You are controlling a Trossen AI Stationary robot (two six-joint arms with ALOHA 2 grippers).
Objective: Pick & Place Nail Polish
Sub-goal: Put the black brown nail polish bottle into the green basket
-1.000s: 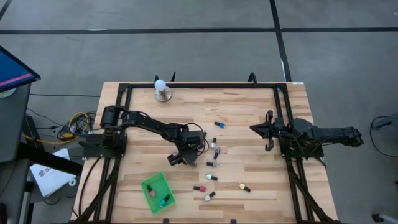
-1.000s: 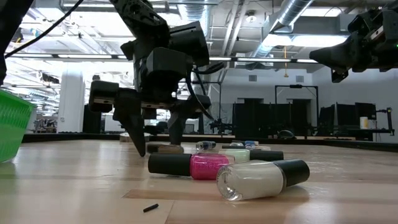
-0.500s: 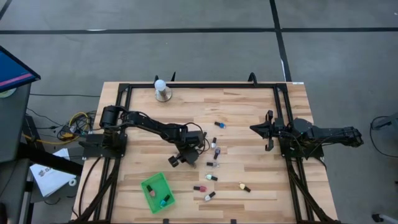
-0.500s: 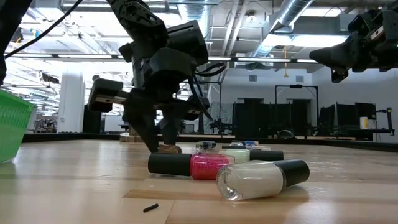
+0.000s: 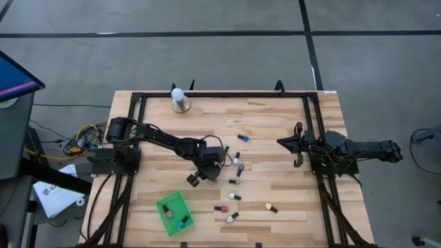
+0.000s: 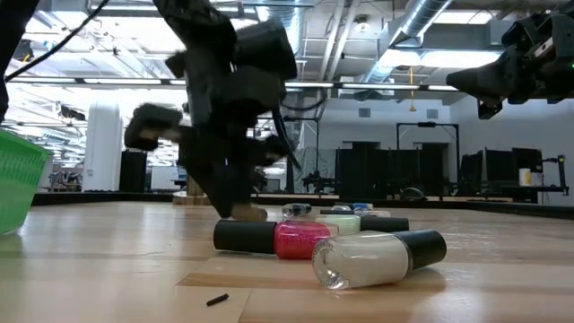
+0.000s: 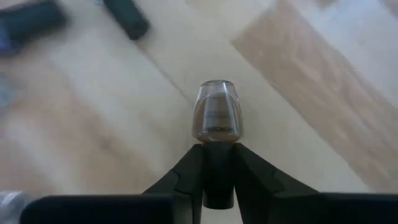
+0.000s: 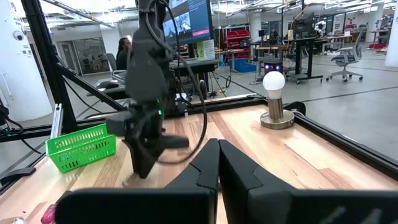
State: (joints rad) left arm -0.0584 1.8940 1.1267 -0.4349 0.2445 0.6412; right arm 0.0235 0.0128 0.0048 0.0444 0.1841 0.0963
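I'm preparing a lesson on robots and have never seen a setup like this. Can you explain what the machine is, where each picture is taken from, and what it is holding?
Two dark robot arms stand at a wooden table. One camera looks down from above, one sits at tabletop level, and one rides on each wrist. Small nail polish bottles lie scattered; a green basket holds some. The left gripper is shut on the cap of a brownish bottle. The right gripper waits shut near the table's right side. A white ball-topped stand sits at the far edge.
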